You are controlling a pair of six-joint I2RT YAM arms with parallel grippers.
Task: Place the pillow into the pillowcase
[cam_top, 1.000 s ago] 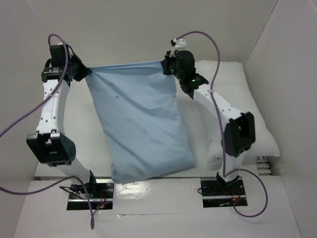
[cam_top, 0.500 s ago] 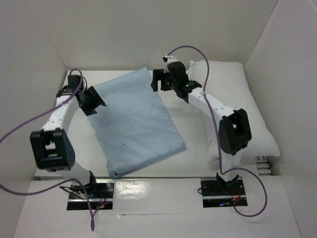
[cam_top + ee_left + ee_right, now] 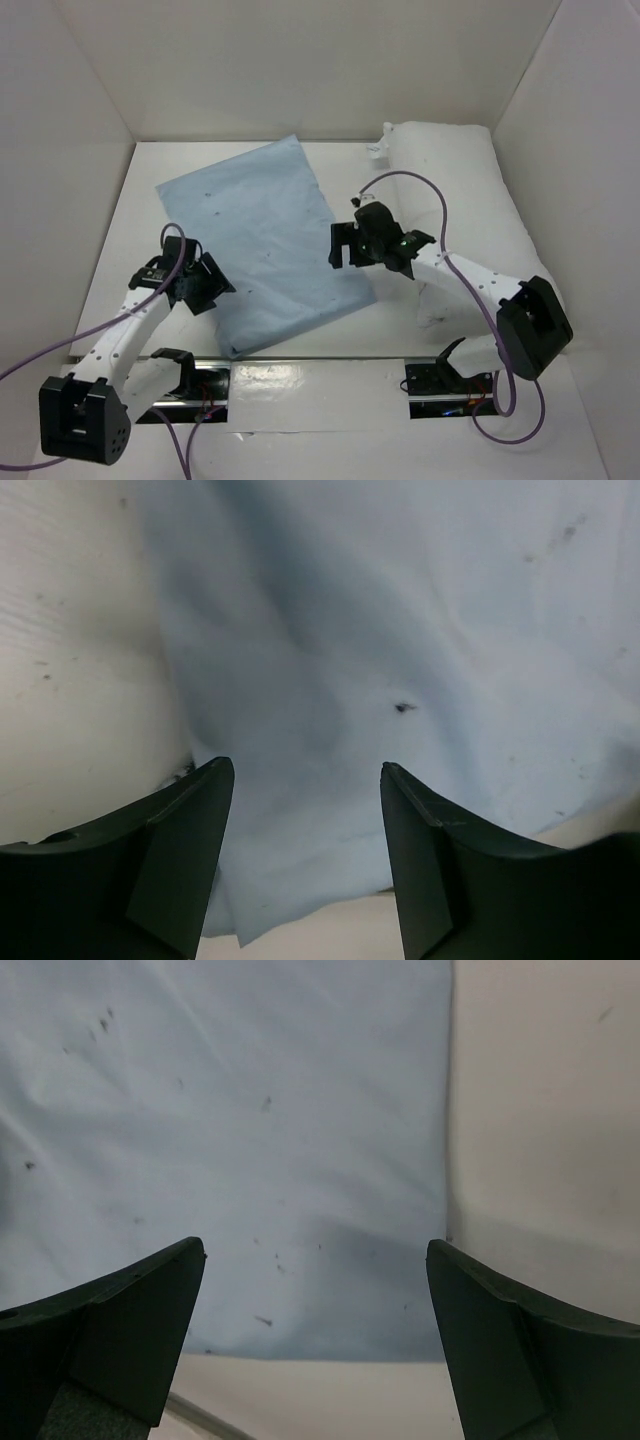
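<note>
Left end effector (image 3: 205, 283): fingers apart, nothing between them. It hangs low over the near-left edge of the pillowcase (image 3: 265, 235). In the wrist view, blue cloth lies beneath and ahead of the tips, with bare table (image 3: 70, 660) to their left.

Pillowcase: limp, spread flat on the table. It lies between the two end effectors and runs away from them toward the far wall.

Right end effector (image 3: 340, 245): fingers wide apart, empty, above the pillowcase's right edge. In the wrist view, that edge runs between the tips.

Pillow (image 3: 470, 180): right of the right end effector, along the right wall and outside the pillowcase. The right arm crosses over it.
</note>
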